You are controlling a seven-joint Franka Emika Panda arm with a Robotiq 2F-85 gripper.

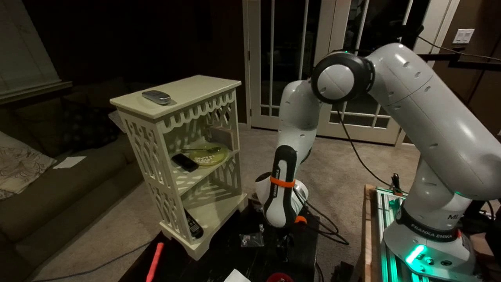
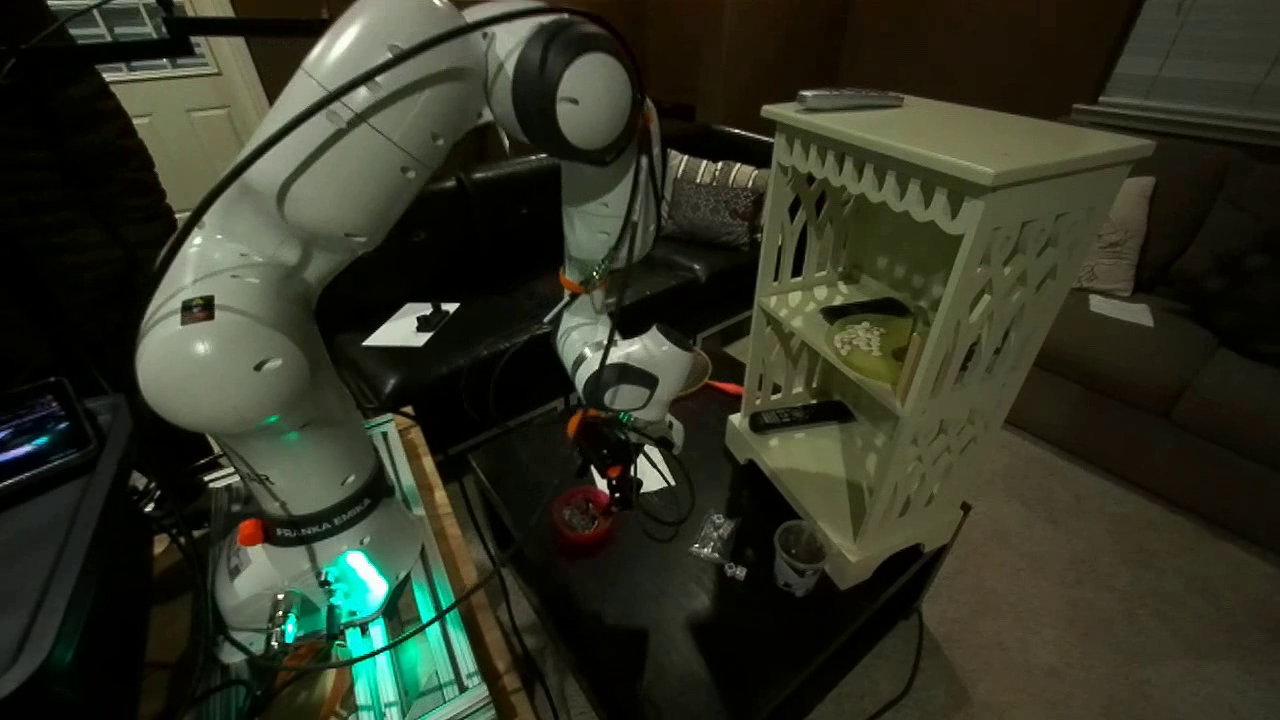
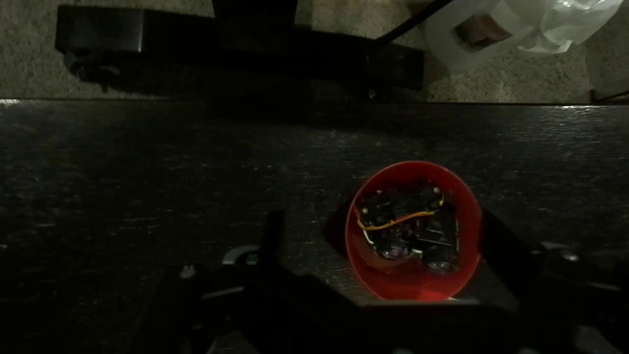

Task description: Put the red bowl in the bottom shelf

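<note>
The red bowl stands on the dark table and holds dark electronic parts with a yellow wire. It shows in the wrist view (image 3: 415,289) and in both exterior views (image 1: 279,275) (image 2: 580,545), cut by the lower edge in one of them. My gripper (image 3: 379,216) is open in the wrist view. The bowl shows between its fingers, close to the right finger, with a gap to the left one. The gripper (image 2: 622,490) also shows in an exterior view; contact with the bowl cannot be told. The pale cabinet's bottom shelf (image 1: 215,203) (image 2: 815,475) bears a black remote (image 1: 193,225) (image 2: 800,416).
The middle shelf bears a green plate (image 1: 219,156) and a phone (image 1: 184,162). A grey remote (image 2: 850,99) lies on top of the cabinet. A cup (image 2: 800,560), a plastic bag (image 2: 713,538) and white paper (image 2: 650,470) are on the table. An orange stick (image 1: 155,261) lies beside the cabinet.
</note>
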